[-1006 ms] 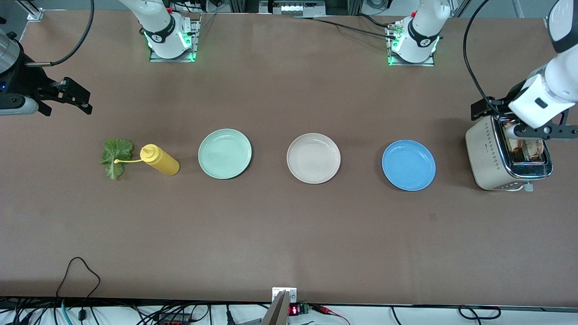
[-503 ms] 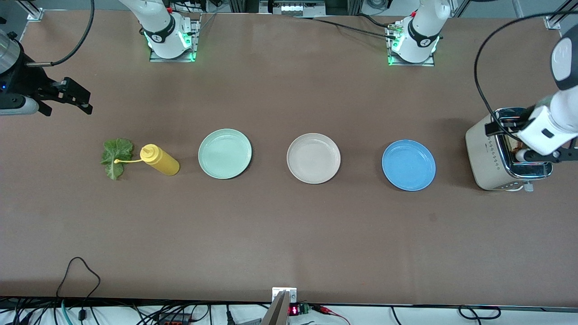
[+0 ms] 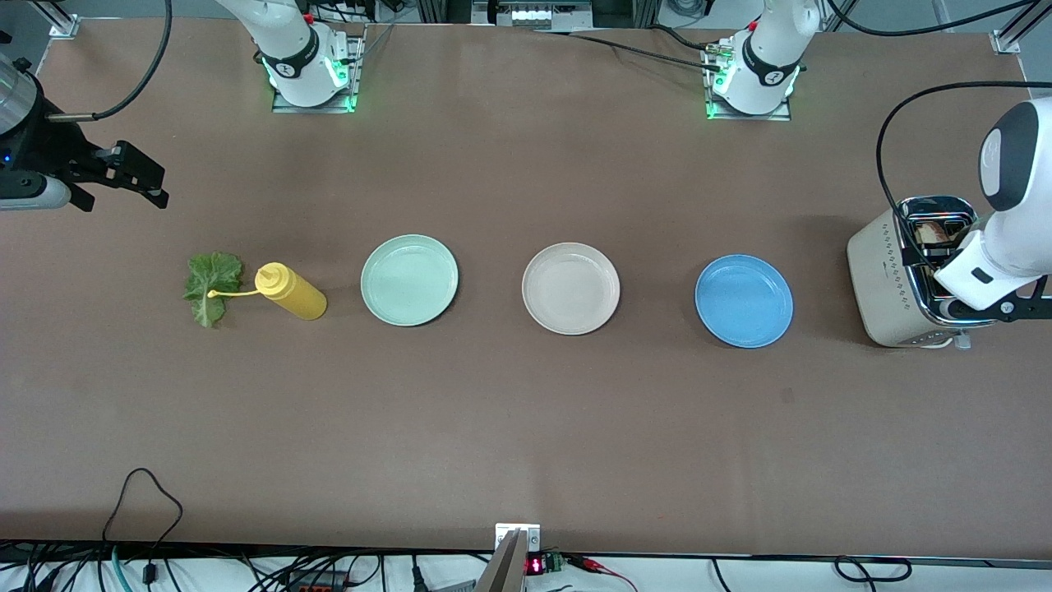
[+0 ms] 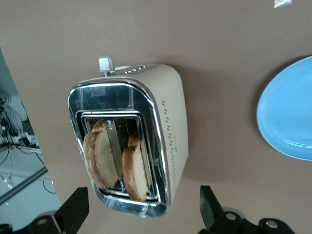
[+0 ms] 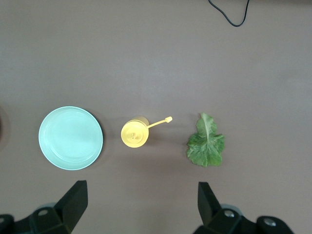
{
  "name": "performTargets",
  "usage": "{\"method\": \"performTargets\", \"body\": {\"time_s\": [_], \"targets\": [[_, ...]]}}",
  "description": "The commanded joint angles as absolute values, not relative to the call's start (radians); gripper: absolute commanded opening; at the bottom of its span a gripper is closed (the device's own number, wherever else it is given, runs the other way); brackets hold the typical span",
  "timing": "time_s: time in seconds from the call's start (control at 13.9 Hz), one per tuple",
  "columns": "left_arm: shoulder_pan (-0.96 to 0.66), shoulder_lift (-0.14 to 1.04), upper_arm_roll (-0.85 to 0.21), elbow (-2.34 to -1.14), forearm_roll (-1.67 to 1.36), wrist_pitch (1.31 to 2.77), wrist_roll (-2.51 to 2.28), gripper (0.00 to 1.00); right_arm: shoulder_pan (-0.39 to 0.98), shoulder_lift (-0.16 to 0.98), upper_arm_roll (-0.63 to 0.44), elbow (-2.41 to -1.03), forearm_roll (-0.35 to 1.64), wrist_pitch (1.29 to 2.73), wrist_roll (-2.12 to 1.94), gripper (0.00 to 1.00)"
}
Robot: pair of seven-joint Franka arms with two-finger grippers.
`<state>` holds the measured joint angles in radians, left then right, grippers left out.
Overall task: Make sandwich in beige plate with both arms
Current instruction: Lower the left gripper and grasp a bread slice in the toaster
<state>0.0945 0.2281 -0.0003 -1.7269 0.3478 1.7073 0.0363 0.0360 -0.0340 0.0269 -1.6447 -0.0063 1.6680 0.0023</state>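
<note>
Left wrist view shows the left end effector [image 4: 141,214] spread over two bread slices [image 4: 117,161]: light, crumbly, best pinched by their crusts.

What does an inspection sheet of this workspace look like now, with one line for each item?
Surface: brown table, no spills seen.
Job's things: beige plate bare, between mint-green plate and blue plate; two bread slices upright in the toaster; lettuce leaf flat on the table.
Clutter: yellow squeeze bottle beside the leaf.
Grippers: left gripper over the toaster, fingers open; right gripper waits above the right arm's end, fingers open.
Cables: black cable loop on the table edge nearest the front camera.
Surroundings: two other white robot arms at the far table edge, wires and electronics along the near edge.
</note>
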Motion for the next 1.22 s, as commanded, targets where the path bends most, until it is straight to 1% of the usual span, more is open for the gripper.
{"method": "performTargets", "body": {"time_s": [0.0,0.22,0.29,0.36,0.43,0.5,0.57,0.65,0.79,1.08,1.15], "targets": [[0.168,0.137,-0.015,-1.877,0.361,1.831,0.110,1.00,0.031,-0.035,0.038,-1.637,-0.021,1.655,0.020,1.00],[0.192,0.066,-0.015,-2.040,0.356,2.000,0.120,1.00,0.031,-0.035,0.038,-1.637,-0.021,1.657,0.020,1.00],[0.201,0.046,-0.015,-2.086,0.356,2.041,0.120,0.96,0.031,-0.035,0.038,-1.637,-0.021,1.658,0.020,1.00],[0.212,0.034,-0.015,-2.118,0.354,2.060,0.120,0.88,0.031,-0.035,0.038,-1.637,-0.021,1.658,0.021,1.00],[0.221,0.031,-0.015,-2.132,0.353,2.062,0.120,0.77,0.031,-0.035,0.038,-1.637,-0.021,1.658,0.021,1.00],[0.222,0.031,-0.015,-2.134,0.353,2.060,0.120,0.72,0.031,-0.035,0.038,-1.634,-0.021,1.658,0.020,1.00],[0.222,0.031,-0.015,-2.135,0.353,2.060,0.120,0.70,0.031,-0.035,0.038,-1.632,-0.021,1.658,0.020,1.00],[0.222,0.031,-0.014,-2.137,0.353,2.060,0.120,0.64,0.031,-0.035,0.038,-1.632,-0.020,1.658,0.020,1.00],[0.235,0.035,-0.014,-2.144,0.353,2.071,0.120,0.63,0.031,-0.035,0.038,-1.632,-0.021,1.658,0.020,1.00],[0.261,0.064,-0.014,-2.148,0.353,2.146,0.121,0.62,0.032,-0.034,0.038,-1.632,-0.021,1.658,0.020,1.00],[0.274,0.074,-0.014,-2.148,0.353,2.169,0.123,0.59,0.031,-0.034,0.038,-1.632,-0.021,1.660,0.020,1.00]]}}
